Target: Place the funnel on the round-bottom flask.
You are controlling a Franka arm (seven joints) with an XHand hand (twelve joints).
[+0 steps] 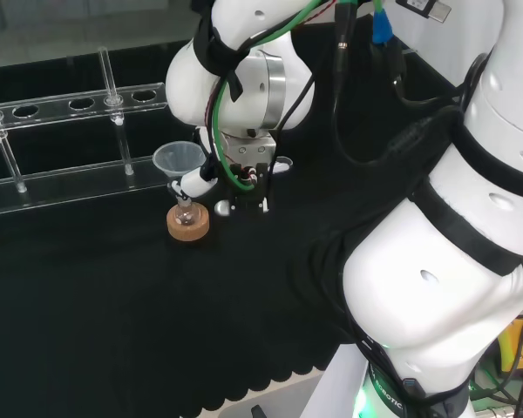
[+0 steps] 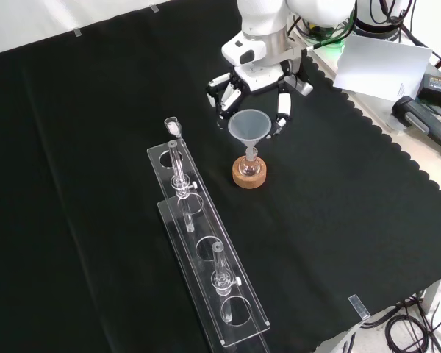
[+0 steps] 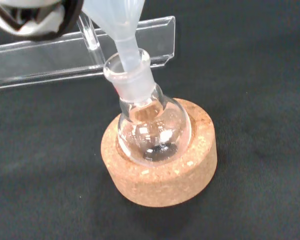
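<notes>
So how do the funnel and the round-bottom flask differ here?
The funnel is cloudy plastic and widens upward into a cone; the round-bottom flask is clear glass, swelling into a bulb below. The funnel's stem sits tilted inside the flask's neck, while the flask stands upright in the cork ring. Both look empty.

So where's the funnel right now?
In the front view the funnel stands near top centre, its stem in the neck of the round-bottom flask on the cork ring, just below the hand.

The black cloth [image 2: 95, 147] of the bench carries a cork ring [image 2: 248, 175] and a clear tube rack [image 2: 206, 257].
</notes>
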